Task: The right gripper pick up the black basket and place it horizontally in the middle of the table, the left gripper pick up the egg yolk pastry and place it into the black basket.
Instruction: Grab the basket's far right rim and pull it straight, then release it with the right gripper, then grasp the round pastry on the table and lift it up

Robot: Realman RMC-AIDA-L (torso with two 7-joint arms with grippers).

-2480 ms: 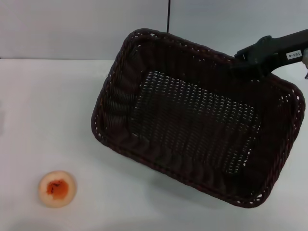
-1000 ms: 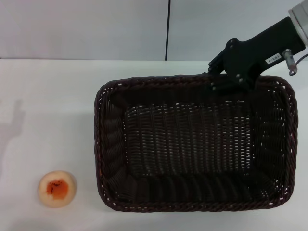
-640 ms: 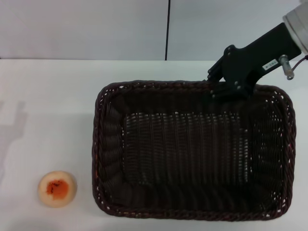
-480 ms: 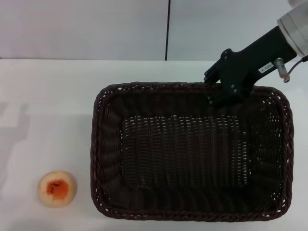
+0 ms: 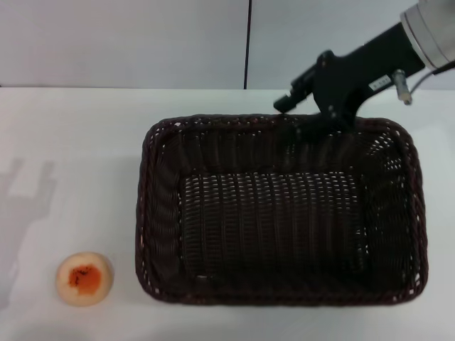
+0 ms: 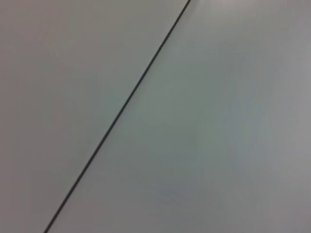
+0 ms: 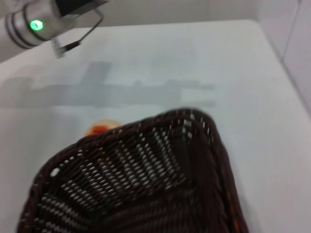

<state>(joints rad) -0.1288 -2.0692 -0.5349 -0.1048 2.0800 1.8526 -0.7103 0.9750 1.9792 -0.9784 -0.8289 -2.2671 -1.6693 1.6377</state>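
Looked down on the white table [image 5: 71, 142], backed by a pale grey wall [image 5: 121, 42] split by one dark vertical seam [image 5: 249, 42]. Caught nothing but that wall and seam [image 6: 121, 109] through the left wrist view. Noted a faint grey shadow [image 5: 28, 206] on the tabletop at far left. Found the egg yolk pastry [image 5: 84, 279] near the front left corner, flat on the table, orange-red centre upward, well apart from everything else. Found the black basket [image 5: 142, 213] to its right, filling the middle and right of the table, opening upward, long sides running left to right. Saw the right gripper [image 5: 302, 117] at the basket's far rim, reaching in from the upper right. Saw it opening to let go of the rim. Picked out, through the right wrist view, the basket's braided corner [image 7: 214, 160], the pastry [image 7: 99, 129] just past it, and a silver cuff with a green light [image 7: 29, 24] farther off.
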